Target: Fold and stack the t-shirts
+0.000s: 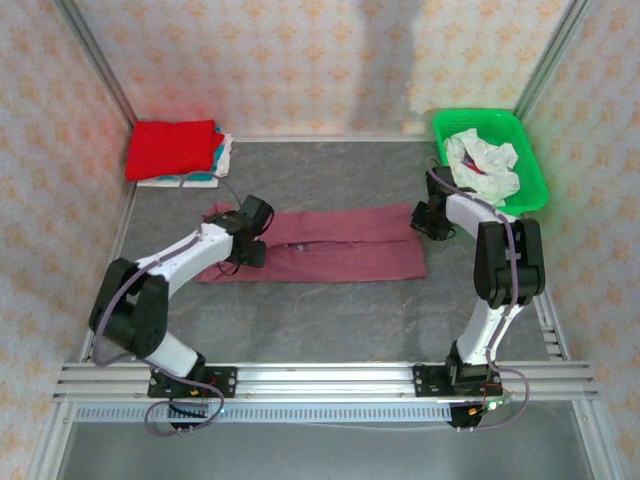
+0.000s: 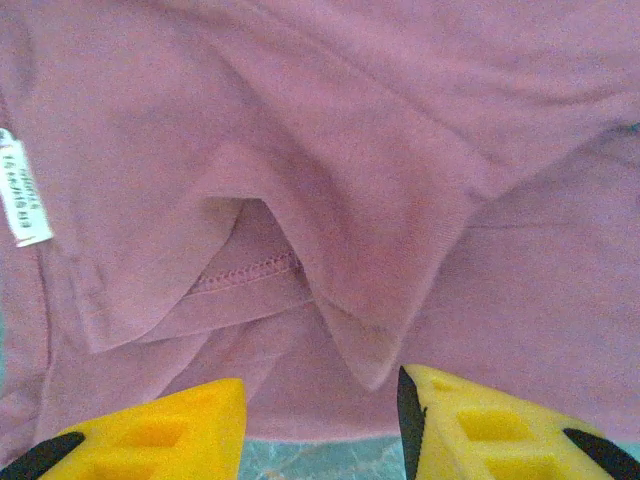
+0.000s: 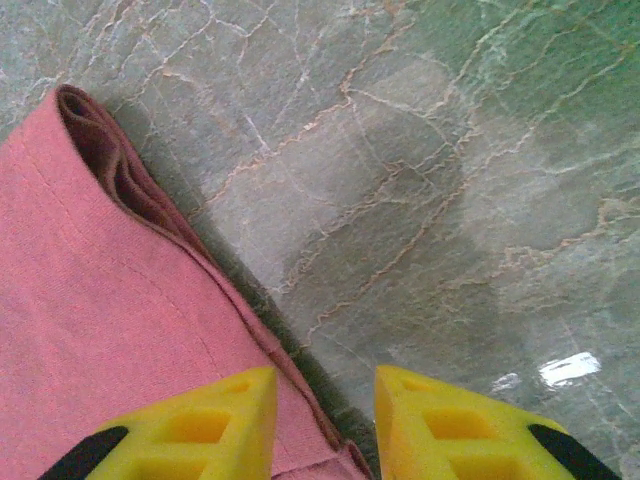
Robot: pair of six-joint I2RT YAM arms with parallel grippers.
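Observation:
A maroon t-shirt [image 1: 330, 245] lies folded into a long band across the middle of the table. My left gripper [image 1: 255, 235] sits over its left end, and in the left wrist view the left gripper [image 2: 320, 400] is open above the maroon cloth [image 2: 380, 150], a loose fold tip just ahead of the fingers. My right gripper [image 1: 428, 222] is at the shirt's right end. In the right wrist view the right gripper [image 3: 325, 400] is open, straddling the folded maroon edge [image 3: 90, 300]. A folded bright red t-shirt [image 1: 172, 148] rests on white and teal ones [image 1: 215, 170] at the back left.
A green basket [image 1: 480, 116] at the back right holds a crumpled white t-shirt [image 1: 482, 165], close behind the right arm. Bare marbled tabletop [image 3: 400, 200] lies right of the maroon shirt. A white care label [image 2: 22, 190] shows on the cloth. Patterned walls enclose three sides.

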